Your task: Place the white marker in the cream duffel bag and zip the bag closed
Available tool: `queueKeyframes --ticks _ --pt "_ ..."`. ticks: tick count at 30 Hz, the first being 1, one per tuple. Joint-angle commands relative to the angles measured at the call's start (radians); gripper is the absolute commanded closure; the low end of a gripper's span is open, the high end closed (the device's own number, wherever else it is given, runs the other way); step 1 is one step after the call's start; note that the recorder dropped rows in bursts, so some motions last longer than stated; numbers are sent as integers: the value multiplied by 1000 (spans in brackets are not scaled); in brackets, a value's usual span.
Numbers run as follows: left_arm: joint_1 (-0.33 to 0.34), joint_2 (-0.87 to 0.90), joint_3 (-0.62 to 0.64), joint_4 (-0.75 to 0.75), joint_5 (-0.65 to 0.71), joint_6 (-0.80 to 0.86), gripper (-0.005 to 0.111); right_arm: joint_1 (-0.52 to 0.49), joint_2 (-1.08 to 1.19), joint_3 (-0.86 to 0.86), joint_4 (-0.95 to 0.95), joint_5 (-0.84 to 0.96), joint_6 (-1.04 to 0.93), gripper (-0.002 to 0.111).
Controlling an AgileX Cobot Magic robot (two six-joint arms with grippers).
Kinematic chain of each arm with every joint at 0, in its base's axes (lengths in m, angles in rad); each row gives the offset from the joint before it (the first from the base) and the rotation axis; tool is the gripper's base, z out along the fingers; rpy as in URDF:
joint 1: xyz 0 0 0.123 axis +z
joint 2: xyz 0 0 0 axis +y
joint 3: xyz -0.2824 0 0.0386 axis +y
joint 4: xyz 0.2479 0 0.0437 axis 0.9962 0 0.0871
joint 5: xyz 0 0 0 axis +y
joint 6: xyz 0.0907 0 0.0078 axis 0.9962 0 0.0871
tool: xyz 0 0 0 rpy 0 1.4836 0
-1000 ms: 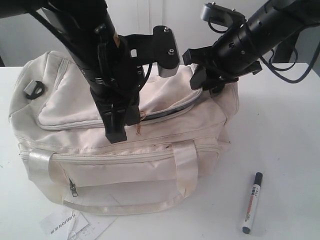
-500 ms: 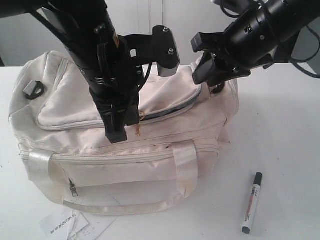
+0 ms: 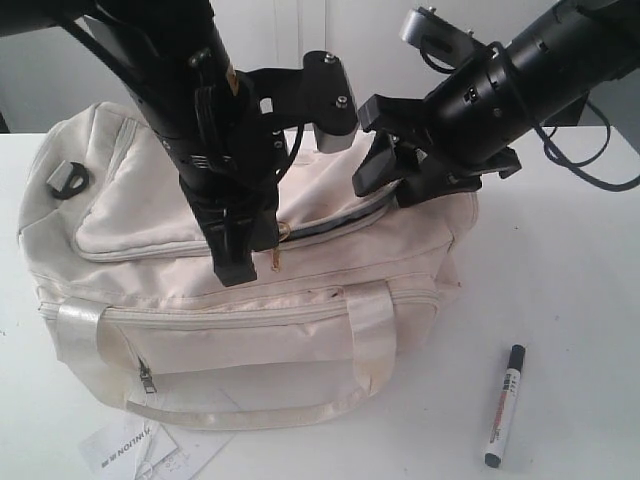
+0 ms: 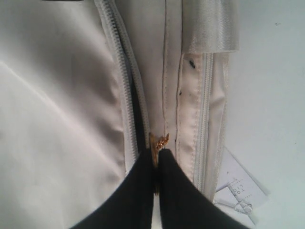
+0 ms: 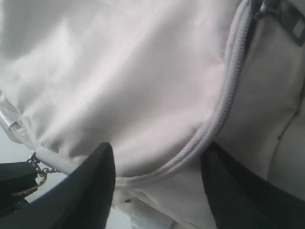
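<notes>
The cream duffel bag (image 3: 250, 300) lies on the white table, its curved top zip partly open and showing a dark gap (image 3: 335, 225). My left gripper (image 3: 250, 258) is shut on the gold zipper pull (image 4: 157, 145), which sits pinched between the black fingertips (image 4: 138, 191). My right gripper (image 3: 392, 185) is open and rests low over the bag's top right end. Its fingers (image 5: 95, 186) straddle the flap and the open curve of zip (image 5: 214, 124). The white marker (image 3: 503, 405), black cap up, lies on the table right of the bag, far from both grippers.
A white paper label (image 3: 140, 450) lies at the bag's front left corner, also visible as a tag (image 4: 238, 191) in the left wrist view. The shiny strap handle (image 3: 300, 410) loops along the bag's front. A grey buckle (image 3: 68, 180) sits at the bag's left end.
The right gripper lifted up and to the right, then came down and left onto the bag's top flap, jaws open. The left gripper, bag and marker have not moved.
</notes>
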State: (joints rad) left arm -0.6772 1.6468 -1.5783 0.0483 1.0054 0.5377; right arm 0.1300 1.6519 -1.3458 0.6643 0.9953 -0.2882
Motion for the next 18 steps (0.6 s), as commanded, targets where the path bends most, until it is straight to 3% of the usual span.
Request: queueKeyframes --ticks 1,6,12,18 --pt "-2 -13 -4 -10 16 -21 107 3 6 10 22 -54 4 62" --pt "-2 -13 -4 -10 12 -23 107 3 24 10 13 -86 -3 107" --pt "-2 -13 -4 6 19 -23 107 3 24 10 9 -93 -25 108" --pt "-2 -13 -4 58 122 -23 107 -1 24 10 -8 -103 -49 108"
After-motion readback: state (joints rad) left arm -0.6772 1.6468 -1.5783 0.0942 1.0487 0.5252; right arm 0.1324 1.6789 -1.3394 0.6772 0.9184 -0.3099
